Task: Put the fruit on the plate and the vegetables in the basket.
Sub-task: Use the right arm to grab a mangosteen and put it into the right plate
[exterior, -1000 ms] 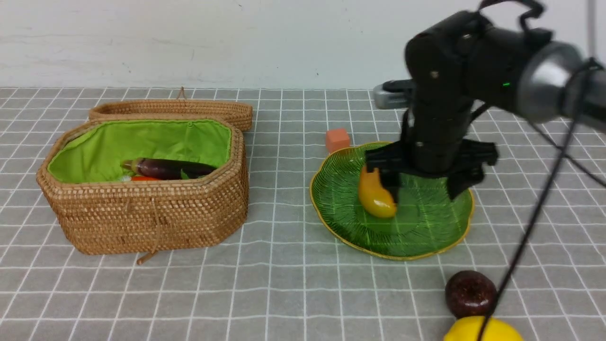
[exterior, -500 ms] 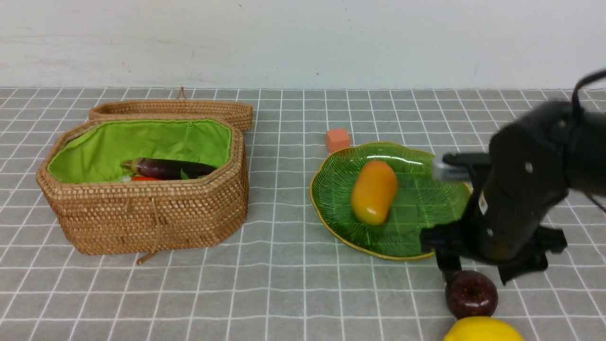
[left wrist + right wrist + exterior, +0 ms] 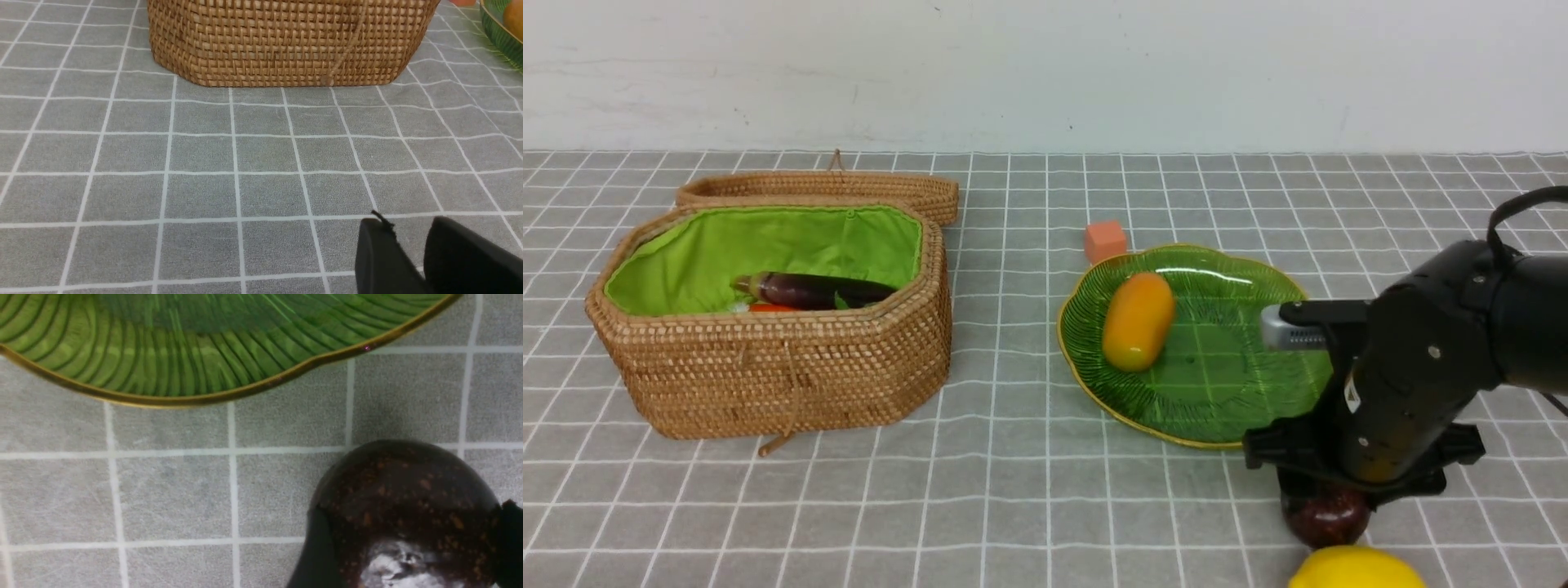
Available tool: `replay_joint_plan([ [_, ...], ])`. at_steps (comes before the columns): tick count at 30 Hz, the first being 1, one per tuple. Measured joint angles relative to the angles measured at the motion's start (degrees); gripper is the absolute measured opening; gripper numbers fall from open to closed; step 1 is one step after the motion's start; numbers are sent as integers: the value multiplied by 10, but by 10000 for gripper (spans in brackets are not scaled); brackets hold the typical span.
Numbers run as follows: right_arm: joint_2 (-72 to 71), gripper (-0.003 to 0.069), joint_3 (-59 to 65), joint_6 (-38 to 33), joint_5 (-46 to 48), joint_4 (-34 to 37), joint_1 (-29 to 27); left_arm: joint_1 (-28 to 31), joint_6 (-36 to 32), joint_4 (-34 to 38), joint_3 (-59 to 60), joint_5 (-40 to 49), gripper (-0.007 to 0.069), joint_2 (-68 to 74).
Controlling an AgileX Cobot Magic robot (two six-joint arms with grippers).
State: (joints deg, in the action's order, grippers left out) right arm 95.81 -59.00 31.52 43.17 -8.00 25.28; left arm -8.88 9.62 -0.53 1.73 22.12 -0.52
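the right end effector points down at the grey gridded counter, black fingers either side of a small round dark maroon toy fruit. whether they press it cannot be told. just beyond lies the ribbed green glass plate, holding an oblong orange-yellow mango. just nearer, a yellow lemon is cut off. far to its left, a woven brown basket holds a purple eggplant; the rim hides the rest. the left end effector is cropped, so its state is unclear.

Fingers of the right pincer flank the maroon fruit near the green plate.
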Motion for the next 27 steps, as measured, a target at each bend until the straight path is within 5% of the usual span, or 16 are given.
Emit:
replay_joint_plan([
  [10,-9,507,-154,-72,61,35,-3,0,0,0,0,0,185,0],
  [27,210,507,-344,-74,-20,153,-122,0,0,0,0,0,202,0],
])
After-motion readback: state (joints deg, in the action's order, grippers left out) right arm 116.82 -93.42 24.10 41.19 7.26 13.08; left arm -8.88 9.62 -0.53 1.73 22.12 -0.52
